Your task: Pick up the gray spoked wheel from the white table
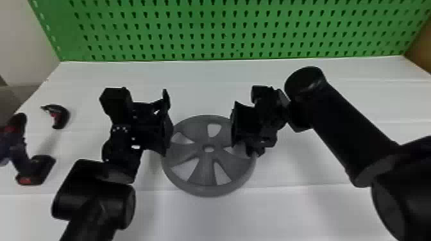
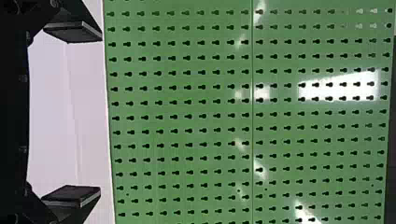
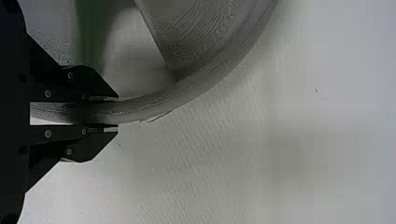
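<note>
The gray spoked wheel (image 1: 206,170) is over the middle of the white table (image 1: 198,221); I cannot tell whether it touches the top. At its right side is my right gripper (image 1: 256,128). In the right wrist view, the fingers of the right gripper (image 3: 116,112) are closed around the wheel's rim (image 3: 187,91). My left gripper (image 1: 165,123) is beside the upper left of the wheel, partly covering that edge in the head view. Seen from the left wrist, the left gripper (image 2: 100,113) has its fingers wide apart with no object between them.
A black and red power tool (image 1: 21,147) sits at the table's left edge, with a smaller black and red item (image 1: 57,116) behind it. A green pegboard (image 1: 224,29) stands along the back of the table.
</note>
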`<act>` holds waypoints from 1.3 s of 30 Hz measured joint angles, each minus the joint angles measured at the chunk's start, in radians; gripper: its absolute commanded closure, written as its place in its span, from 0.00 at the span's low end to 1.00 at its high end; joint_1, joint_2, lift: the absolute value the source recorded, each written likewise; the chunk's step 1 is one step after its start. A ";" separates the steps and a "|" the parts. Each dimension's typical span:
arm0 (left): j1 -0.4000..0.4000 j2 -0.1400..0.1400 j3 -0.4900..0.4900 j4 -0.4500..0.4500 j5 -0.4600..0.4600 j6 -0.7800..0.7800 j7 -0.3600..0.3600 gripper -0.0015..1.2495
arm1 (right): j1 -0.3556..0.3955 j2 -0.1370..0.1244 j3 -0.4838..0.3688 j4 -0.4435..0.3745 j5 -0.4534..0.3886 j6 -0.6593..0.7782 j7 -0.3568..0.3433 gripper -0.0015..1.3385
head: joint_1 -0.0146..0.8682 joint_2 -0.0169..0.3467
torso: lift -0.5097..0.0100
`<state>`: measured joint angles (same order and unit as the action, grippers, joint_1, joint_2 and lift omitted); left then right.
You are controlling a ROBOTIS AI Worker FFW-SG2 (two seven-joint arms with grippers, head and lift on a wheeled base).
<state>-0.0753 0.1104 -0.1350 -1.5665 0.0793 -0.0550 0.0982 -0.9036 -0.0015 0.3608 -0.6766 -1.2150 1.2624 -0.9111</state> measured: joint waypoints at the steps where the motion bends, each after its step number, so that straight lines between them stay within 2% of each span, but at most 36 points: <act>1: 0.000 0.000 0.000 0.000 0.000 0.000 0.000 0.10 | 0.000 0.000 0.000 0.000 -0.001 0.000 0.000 0.89 | 0.89 0.19 | 0.78; 7: 0.000 0.000 0.000 0.000 0.001 -0.001 0.000 0.10 | 0.000 0.000 0.001 -0.002 -0.003 0.004 0.000 0.89 | 0.89 0.19 | 0.78; 11: 0.004 0.000 0.005 0.000 0.003 -0.005 0.000 0.10 | 0.004 0.000 -0.004 -0.035 0.007 0.014 0.000 0.89 | 0.89 0.19 | 0.78; 20: 0.016 0.000 0.013 0.000 0.005 -0.009 0.000 0.10 | 0.042 0.000 -0.168 -0.205 0.065 0.120 -0.003 0.89 | 0.89 0.19 | 0.78; 27: 0.018 0.000 0.015 -0.001 0.005 -0.009 0.000 0.10 | 0.048 0.000 -0.246 -0.306 0.078 0.196 -0.011 0.89 | 0.89 0.19 | 0.78; 34: 0.022 0.000 0.018 -0.002 0.006 -0.010 0.000 0.10 | 0.048 0.000 -0.300 -0.397 0.027 0.257 -0.091 0.89 | 0.89 0.19 | 0.78; 39: 0.024 0.000 0.019 -0.002 0.007 -0.010 0.000 0.10 | 0.052 0.000 -0.325 -0.423 -0.032 0.272 -0.140 0.89 | 0.89 0.19 | 0.78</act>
<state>-0.0510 0.1104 -0.1164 -1.5680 0.0859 -0.0647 0.0982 -0.8517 -0.0015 0.0355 -1.0996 -1.2470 1.5341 -1.0511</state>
